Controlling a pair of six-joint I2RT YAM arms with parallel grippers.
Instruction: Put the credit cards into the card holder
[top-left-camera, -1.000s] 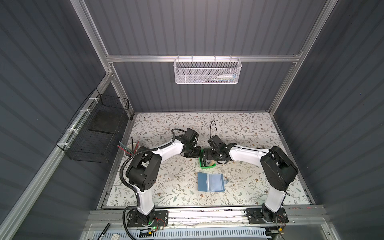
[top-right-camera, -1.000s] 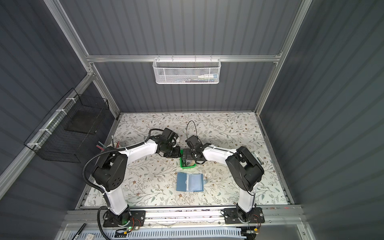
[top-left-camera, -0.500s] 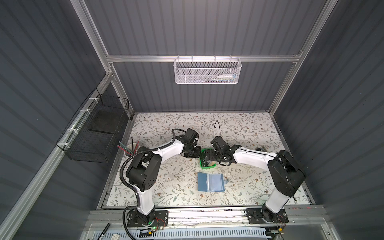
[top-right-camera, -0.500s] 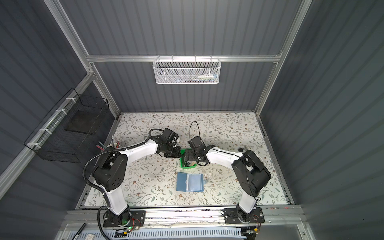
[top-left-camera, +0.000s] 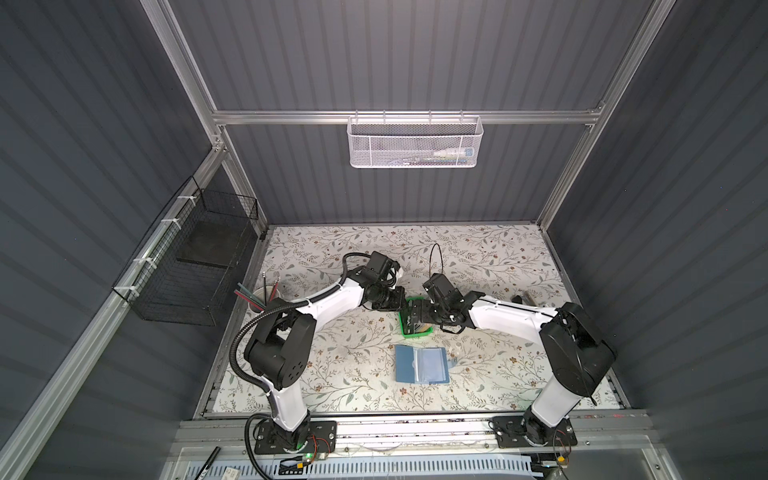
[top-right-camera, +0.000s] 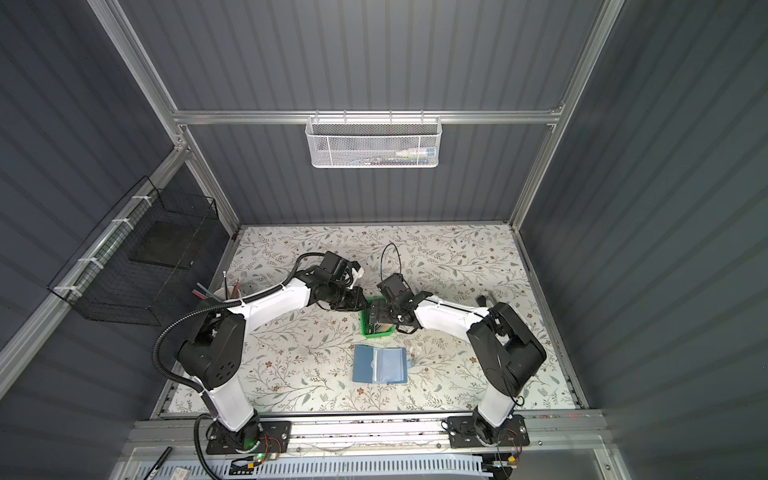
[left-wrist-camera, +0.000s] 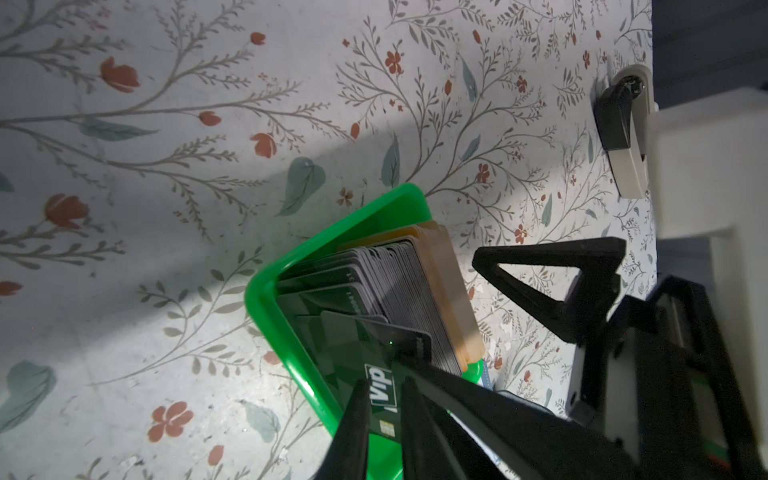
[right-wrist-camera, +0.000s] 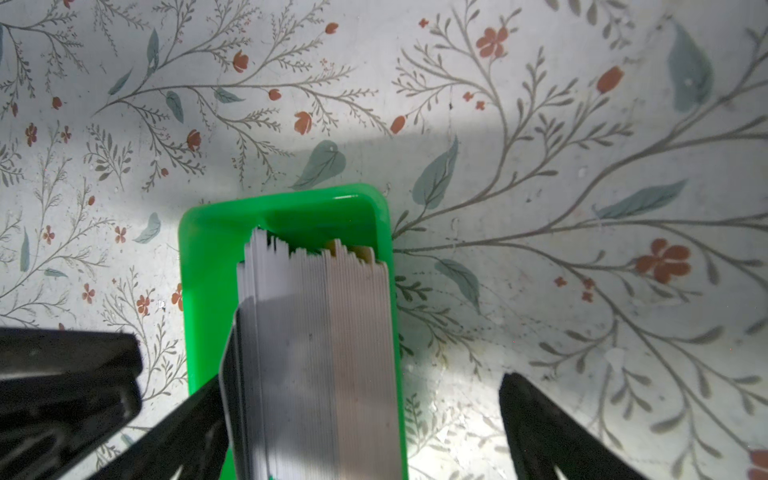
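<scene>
The credit cards (right-wrist-camera: 316, 353) stand on edge as a grey, white and tan stack in a small green tray (right-wrist-camera: 208, 257), also seen in a top view as cards (top-left-camera: 422, 329) in the tray (top-left-camera: 402, 328). My left gripper (left-wrist-camera: 384, 388) is nearly shut, its tips at the face of a dark card marked "Vip" (left-wrist-camera: 361, 345) that leans at the stack's end; no clamping shows. My right gripper (right-wrist-camera: 361, 382) is open wide and straddles the stack. Both grippers meet over the tray in both top views, left (top-right-camera: 359, 305) and right (top-right-camera: 376, 318). The blue card holder (top-left-camera: 422, 364) lies open in front of the tray.
A cup of pencils (top-left-camera: 264, 297) stands at the table's left edge below a black wire basket (top-left-camera: 195, 257). A white mesh basket (top-left-camera: 415, 141) hangs on the back wall. A small black and white object (top-left-camera: 523, 298) lies at the right, behind my right arm.
My right arm's elbow has swung toward the front right, and its gripper shifted a little over the tray. The left arm has moved a little, its elbow to the left and its gripper slightly toward the back.
</scene>
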